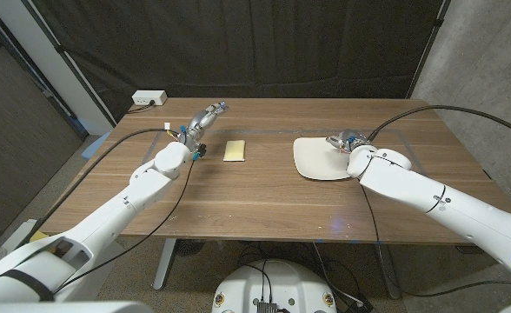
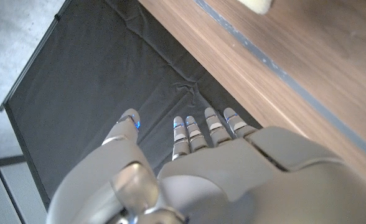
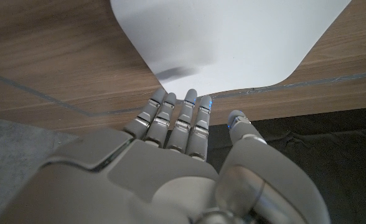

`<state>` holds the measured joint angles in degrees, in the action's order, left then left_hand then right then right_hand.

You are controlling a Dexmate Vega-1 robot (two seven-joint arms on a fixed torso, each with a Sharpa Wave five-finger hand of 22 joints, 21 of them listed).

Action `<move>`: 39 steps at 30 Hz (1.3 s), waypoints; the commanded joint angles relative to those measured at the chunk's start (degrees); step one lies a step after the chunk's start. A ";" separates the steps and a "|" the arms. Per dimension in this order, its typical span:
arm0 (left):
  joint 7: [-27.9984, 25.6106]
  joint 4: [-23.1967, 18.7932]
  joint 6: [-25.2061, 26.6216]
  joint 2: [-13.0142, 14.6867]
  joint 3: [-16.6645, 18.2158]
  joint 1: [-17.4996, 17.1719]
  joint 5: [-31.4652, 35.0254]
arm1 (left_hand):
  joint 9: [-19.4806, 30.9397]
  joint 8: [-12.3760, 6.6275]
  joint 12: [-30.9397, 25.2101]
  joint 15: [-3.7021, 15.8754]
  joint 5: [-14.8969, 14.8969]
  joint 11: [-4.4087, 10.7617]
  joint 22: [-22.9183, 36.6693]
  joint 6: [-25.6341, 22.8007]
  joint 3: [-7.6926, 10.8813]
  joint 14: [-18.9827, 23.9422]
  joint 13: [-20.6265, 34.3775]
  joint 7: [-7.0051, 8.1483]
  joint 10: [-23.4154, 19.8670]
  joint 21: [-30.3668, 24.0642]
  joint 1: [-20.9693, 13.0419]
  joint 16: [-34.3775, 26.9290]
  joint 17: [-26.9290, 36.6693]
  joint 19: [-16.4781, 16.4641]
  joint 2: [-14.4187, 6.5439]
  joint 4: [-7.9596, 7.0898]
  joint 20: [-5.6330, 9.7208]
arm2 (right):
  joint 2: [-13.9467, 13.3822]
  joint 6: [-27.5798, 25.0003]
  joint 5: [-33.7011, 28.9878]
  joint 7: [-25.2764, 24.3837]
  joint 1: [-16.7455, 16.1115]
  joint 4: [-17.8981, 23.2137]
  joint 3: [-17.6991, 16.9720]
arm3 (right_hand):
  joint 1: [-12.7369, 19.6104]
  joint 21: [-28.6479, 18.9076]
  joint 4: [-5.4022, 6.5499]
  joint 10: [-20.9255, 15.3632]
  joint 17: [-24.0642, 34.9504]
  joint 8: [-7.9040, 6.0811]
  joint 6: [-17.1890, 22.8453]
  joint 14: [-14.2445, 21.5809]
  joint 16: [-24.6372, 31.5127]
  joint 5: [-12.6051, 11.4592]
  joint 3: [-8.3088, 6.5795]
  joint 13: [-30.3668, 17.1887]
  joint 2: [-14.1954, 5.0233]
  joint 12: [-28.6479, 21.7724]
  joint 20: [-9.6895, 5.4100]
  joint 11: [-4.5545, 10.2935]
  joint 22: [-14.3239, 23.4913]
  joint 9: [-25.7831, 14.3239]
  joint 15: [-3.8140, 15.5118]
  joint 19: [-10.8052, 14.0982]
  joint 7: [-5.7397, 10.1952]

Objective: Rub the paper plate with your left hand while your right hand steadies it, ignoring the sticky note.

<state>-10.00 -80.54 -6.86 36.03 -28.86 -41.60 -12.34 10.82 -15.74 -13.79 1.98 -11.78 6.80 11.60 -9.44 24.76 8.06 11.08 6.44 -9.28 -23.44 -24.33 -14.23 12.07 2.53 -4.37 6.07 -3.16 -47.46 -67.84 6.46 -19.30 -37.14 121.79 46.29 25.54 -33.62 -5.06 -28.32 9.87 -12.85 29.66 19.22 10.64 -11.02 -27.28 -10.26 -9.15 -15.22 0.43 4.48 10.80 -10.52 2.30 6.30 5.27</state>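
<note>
One paper plate [image 1: 321,158], one sticky note [image 1: 235,150], one table [image 1: 264,213].

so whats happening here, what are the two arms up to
A two-armed robot is at a wooden table with a paper plate and a yellow sticky note on it. The right hand is over the plate's far right part, fingers extended; it is not pressing down. The left hand is off to the left of the note, fingers apart, holding nothing and well short of the plate. No rubbing is under way.
</note>
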 commanded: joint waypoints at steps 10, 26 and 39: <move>-2.50 -15.41 19.45 9.08 -3.74 0.31 18.21 | 0.25 0.16 0.53 1.10 0.61 -1.84 0.32 -0.87 0.35 4.91 0.80 -1.02 -3.70 -4.95 -6.52 -2.61 1.82 -11.63 4.87 3.75 -2.20 | -0.53 -0.58 0.27 6.57 4.21 -1.87 3.57 | 1.61 0.91 -2.31 2.39 -0.08 1.58 -2.73 -2.23 -0.65 0.46 0.11 -0.14 2.23 1.56 -0.05 -0.92 0.12 -0.21 1.78 -1.41 0.02; -0.44 -25.39 38.13 12.03 -10.60 1.80 38.82 | 0.44 -0.52 -0.05 0.68 0.52 -4.26 0.12 -4.35 -1.33 8.62 1.54 -2.50 -6.72 -7.83 -7.62 -4.38 3.24 -18.89 8.48 2.40 -2.97 | -0.36 -3.74 1.06 9.08 7.10 -2.33 5.68 | 1.39 2.17 -2.51 5.09 0.33 1.80 -3.15 -5.86 -0.83 0.55 1.17 -0.22 2.55 2.96 0.05 -2.03 0.10 -0.27 1.05 -3.90 -0.01; 3.37 -25.92 42.44 11.49 -13.57 2.91 47.08 | 0.48 -0.10 -0.28 0.69 0.50 -4.78 -0.03 -4.72 -2.41 9.55 1.91 -3.22 -7.37 -7.88 -6.32 -4.71 3.93 -19.15 8.90 1.13 -3.13 | -0.14 -7.67 1.61 11.32 11.27 -3.23 10.00 | 1.38 2.52 -2.57 4.00 0.32 1.61 -2.41 -7.21 -0.68 0.51 1.56 -0.25 2.31 2.58 -0.08 -0.43 0.11 -0.27 1.23 -4.33 0.14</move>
<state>-9.66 -104.73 30.92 47.47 -39.96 -39.51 27.73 11.07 -15.74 -13.79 2.45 -11.30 2.40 11.44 -13.73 22.61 17.20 12.67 3.37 -16.21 -31.26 -31.25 -18.65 15.84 -16.93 5.03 7.51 -6.17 -47.81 -72.26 7.50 -10.03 -29.25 119.39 52.99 26.97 -31.25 -7.67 -23.83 10.01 -10.99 26.73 12.49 9.94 -10.60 -26.08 -10.27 -6.81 -12.29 0.41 3.62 10.80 -10.52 2.35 2.39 5.40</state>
